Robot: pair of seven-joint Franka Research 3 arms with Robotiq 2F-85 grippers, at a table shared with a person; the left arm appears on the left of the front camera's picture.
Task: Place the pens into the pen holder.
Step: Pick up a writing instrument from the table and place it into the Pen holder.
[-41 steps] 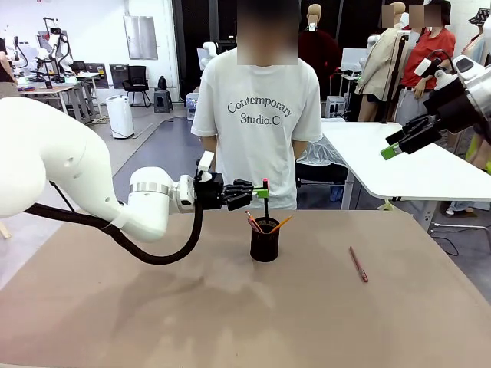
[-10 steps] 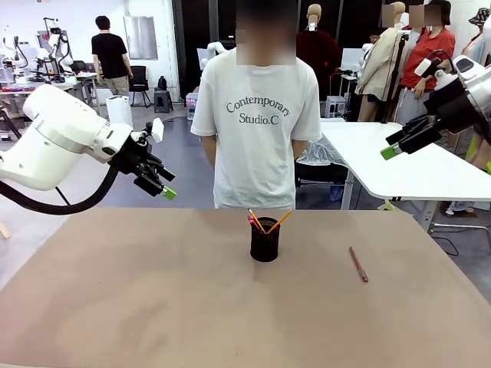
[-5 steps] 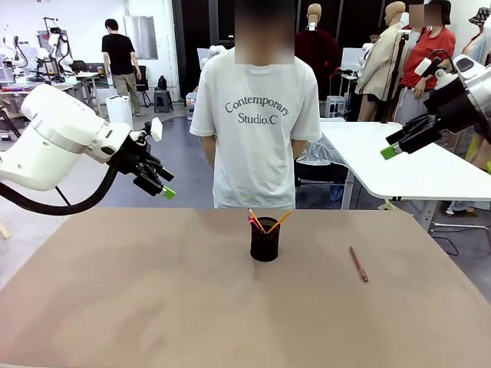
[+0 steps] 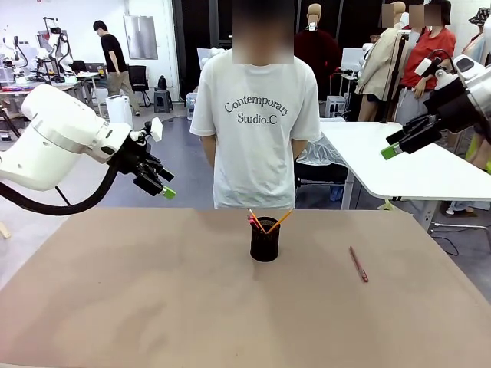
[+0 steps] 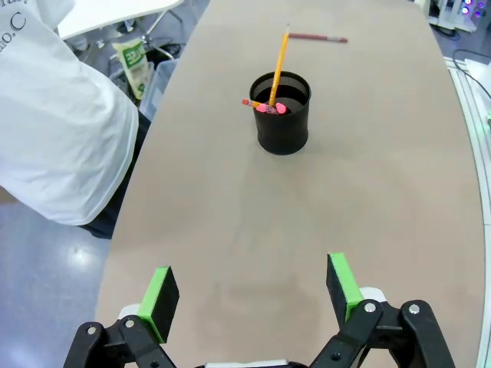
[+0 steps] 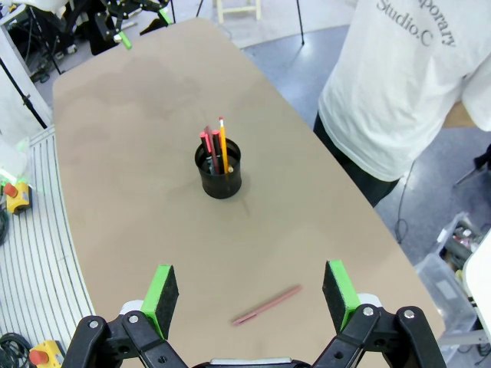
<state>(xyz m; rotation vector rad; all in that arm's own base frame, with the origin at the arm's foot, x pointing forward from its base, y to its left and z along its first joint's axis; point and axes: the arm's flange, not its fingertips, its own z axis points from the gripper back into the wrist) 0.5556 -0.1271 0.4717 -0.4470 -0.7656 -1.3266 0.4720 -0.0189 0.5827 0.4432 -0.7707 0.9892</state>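
Front view: the pen holder stands upright near the middle of the surface, just in front of the person at the far edge. The yellow pencil and the red-tipped pen lean out of its rim because both are longer than the cup is deep. The dark red pen lies flat on the surface, well to the robot's right of the holder, so one placement is not yet done. The left fingers hang high above the left edge and the right fingers hang high at the right, both spread and carrying nothing. This posture probably keeps the arms clear of the work area between picks. Left wrist view: the left fingers are wide apart and empty over bare surface. The pen holder sits ahead of them, with the yellow pencil slanting away, and the dark red pen lies beyond it. Right wrist view: the right fingers are likewise spread and empty. The dark red pen lies between them in the picture, far below, with the pen holder farther on. The right arm therefore appears the better placed to fetch the loose pen.
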